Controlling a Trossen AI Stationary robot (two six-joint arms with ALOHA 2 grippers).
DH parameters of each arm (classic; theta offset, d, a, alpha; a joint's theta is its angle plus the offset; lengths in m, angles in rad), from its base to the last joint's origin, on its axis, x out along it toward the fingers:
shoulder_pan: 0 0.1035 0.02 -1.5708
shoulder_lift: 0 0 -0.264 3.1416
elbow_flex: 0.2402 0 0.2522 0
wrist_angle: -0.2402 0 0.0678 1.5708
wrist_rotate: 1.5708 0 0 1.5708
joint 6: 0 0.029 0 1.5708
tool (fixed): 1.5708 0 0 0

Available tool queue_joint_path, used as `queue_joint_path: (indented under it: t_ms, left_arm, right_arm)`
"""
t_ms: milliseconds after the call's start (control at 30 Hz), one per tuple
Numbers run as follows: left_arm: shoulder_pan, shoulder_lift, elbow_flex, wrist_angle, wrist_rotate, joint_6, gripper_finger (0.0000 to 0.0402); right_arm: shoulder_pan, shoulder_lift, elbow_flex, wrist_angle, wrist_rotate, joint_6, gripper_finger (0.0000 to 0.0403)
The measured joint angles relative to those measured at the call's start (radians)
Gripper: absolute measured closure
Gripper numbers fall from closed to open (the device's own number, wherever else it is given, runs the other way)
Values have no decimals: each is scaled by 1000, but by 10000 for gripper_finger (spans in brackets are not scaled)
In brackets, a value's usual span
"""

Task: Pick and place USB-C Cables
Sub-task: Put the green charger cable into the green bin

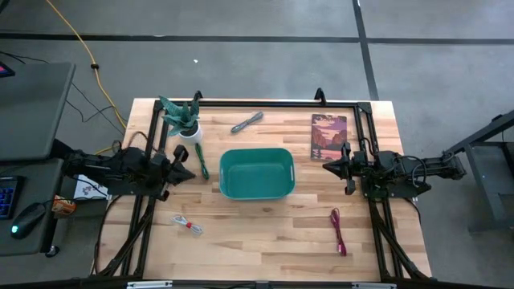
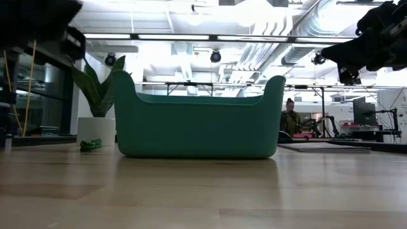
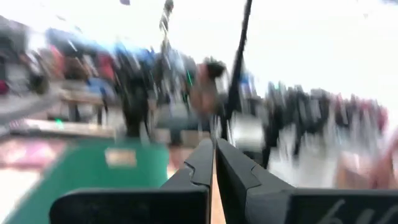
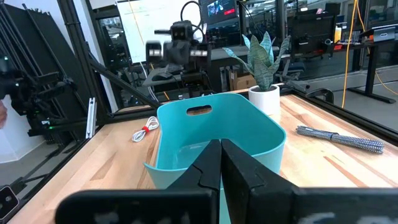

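Both pincers, left and right, clenched and empty, flank the teal bin; four USB-C cables apparently await collection on the worktop.

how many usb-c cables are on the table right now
4, all outside the teal bin: the dark green cable beside the plant pot, the grey cable behind the bin, the white cable front left, the magenta cable front right.
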Motion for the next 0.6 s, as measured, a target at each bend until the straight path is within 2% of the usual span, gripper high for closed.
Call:
queue_joint_path:
  t_ms: [67, 133, 433, 600]
  left_arm:
    - [0, 0, 2, 139, -94, -44, 401]
    - [1, 19, 41, 175, -158, -49, 401]
    - [1, 323, 401, -256, -177, 0, 399]
    - [1, 428, 533, -417, -179, -92, 373]
  right_arm:
    - [0, 0, 0, 0, 0, 0, 403]
    - [0, 0, 0, 0, 0, 0, 403]
    - [0, 0, 0, 0, 0, 0, 403]
    - [0, 0, 0, 0, 0, 0, 403]
